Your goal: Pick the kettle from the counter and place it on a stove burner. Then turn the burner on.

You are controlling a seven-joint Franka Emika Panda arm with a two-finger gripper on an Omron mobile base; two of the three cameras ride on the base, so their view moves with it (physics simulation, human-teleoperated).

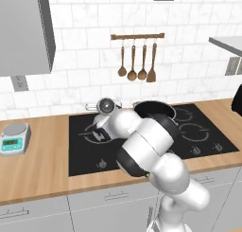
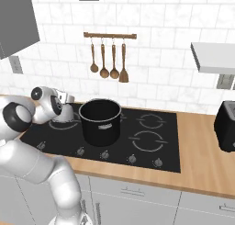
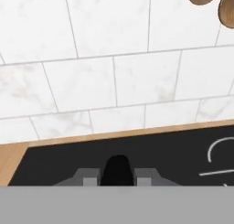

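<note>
The kettle (image 2: 67,113) is largely hidden: in the right base view only a sliver of silver-grey metal is seen beneath the wrist, over the rear left part of the black glass cooktop (image 2: 151,146); in the left base view it is covered by the white arm. In the hand view, a black arched handle (image 3: 118,169) is seen clamped between the 2 fingertips of the gripper (image 3: 118,175), so the gripper is recorded as closed on the kettle's handle; the body below is cut off by the frame edge. The stove burner (image 1: 97,131) is partly masked by the arm, with a pale ring arc and tick marks showing at front left. Whether the kettle rests on the glass or is held just above it cannot be determined. A big black pot (image 2: 100,120), cylindrical and matte, is seen at the cooktop's centre, half occluded in the left base view. The counter (image 1: 38,160) is light brown wood. 4 wooden utensils (image 1: 137,65) are hung from a rail on glossy white tile.
</note>
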